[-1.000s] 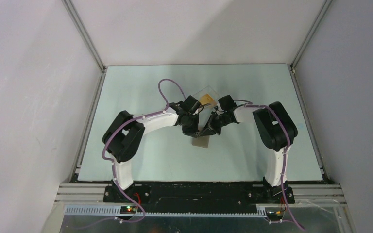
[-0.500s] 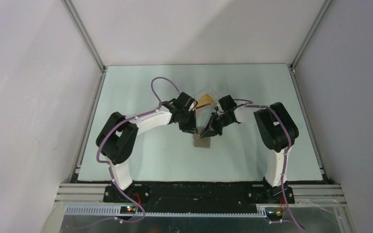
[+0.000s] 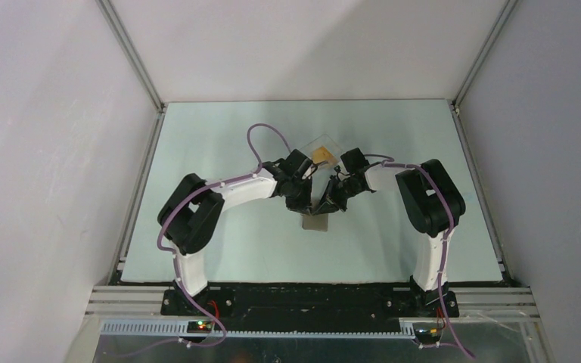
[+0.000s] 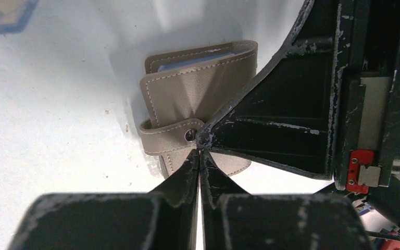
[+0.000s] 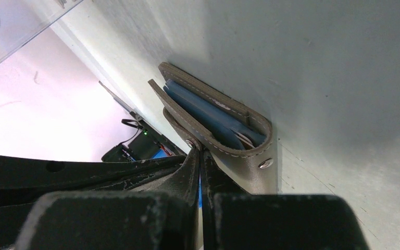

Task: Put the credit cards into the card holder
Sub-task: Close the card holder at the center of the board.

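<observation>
**Mid-table, both grippers meet on the folded card holder**

Just near of the clear plastic box (image 3: pixel 325 144) at the table's (image 3: pixel 219 136) centre, the card holder (image 4: pixel 192 91) lies flat and folded. From above only its near part shows past the two grippers. That part looks wider left to right than near to far, so its long axis cannot be told for sure.

The left gripper (image 4: pixel 198 156) comes in from the left and the right gripper (image 5: pixel 199 156) from the right. Their tips crowd together over the holder's closing strap (image 4: pixel 164 136), right by its metal snap (image 4: pixel 189 135). Both have their fingers pressed together. The right gripper holds nothing, its tip only touching the strap. Whether the left one has a bit of the strap pinched cannot be told.

The holder is grey-taupe with pale stitching along its edges. Its two flaps gape slightly, showing blue layers between them. One orange-gold credit card (image 3: pixel 321 156) lies in the clear box, just beyond the grippers.
</observation>
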`<state>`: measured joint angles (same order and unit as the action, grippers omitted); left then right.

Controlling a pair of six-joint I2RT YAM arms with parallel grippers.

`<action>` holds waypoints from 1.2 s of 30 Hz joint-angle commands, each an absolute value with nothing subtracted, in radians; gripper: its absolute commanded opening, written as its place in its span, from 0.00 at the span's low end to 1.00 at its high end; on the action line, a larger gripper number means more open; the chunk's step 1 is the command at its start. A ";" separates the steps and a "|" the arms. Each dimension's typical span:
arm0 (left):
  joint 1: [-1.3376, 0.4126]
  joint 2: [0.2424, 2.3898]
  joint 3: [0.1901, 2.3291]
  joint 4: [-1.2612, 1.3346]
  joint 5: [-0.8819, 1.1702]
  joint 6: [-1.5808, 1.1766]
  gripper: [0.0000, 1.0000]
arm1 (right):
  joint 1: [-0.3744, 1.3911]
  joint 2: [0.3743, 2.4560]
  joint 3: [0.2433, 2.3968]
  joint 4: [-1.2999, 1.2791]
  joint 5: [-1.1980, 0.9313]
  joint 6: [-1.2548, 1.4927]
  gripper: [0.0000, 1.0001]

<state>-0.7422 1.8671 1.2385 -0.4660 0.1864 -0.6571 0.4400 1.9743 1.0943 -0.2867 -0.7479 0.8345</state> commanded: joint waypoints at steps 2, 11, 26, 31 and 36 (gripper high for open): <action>-0.749 1.862 1.262 -0.443 0.158 -0.668 0.05 | 0.436 1.998 1.084 -0.368 -0.675 0.807 0.00; -0.756 1.902 1.279 -0.443 0.145 -0.677 0.04 | 0.437 2.017 1.084 -0.374 -0.684 0.804 0.00; -0.762 1.864 1.270 -0.438 0.139 -0.726 0.05 | 0.445 2.049 1.084 -0.429 -0.657 0.790 0.00; -0.753 1.815 1.274 -0.432 0.131 -0.743 0.07 | 0.454 2.060 1.084 -0.443 -0.651 0.785 0.00; -0.753 1.818 1.270 -0.432 0.128 -0.746 0.08 | 0.460 2.061 1.085 -0.441 -0.652 0.785 0.00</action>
